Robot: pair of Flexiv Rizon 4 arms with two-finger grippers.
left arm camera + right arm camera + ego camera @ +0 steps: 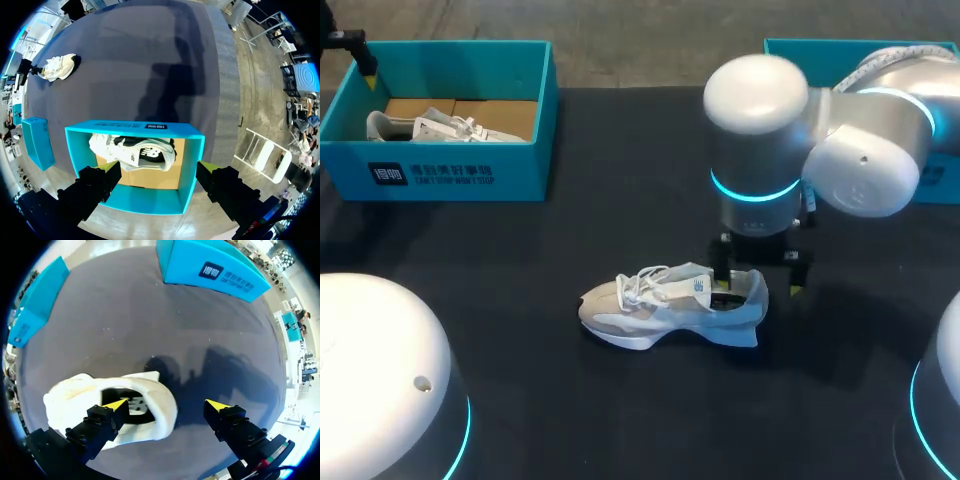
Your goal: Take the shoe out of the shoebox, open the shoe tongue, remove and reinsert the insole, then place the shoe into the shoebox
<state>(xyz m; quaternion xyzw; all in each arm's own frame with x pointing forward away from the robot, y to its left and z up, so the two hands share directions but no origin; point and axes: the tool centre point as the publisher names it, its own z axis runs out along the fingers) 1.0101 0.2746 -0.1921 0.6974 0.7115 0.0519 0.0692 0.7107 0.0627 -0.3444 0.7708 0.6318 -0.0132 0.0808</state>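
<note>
In the head view the white lace-up sneaker [670, 305] stands upright on the black tabletop [620, 200]. It is out of the teal cardboard shoebox [460, 175], whose white print I leave unread. My right tool [758, 285] hangs over the heel.

In the left wrist view my left tool [160, 172] hovers over that shoebox, fingers apart and empty.

In the right wrist view my right tool's fingers are spread, one above the collar. I judge that opening the tongue comes next: lower and pinch it.

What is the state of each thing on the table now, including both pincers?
Table shoe: out of the box, upright on its sole.
Shoebox: open, no lid on it.
Boxed shoe: lying inside the Shoebox.
Left pincer: open, above the Shoebox.
Right pincer: open, at the Table shoe's heel opening, gripping nothing.
</note>
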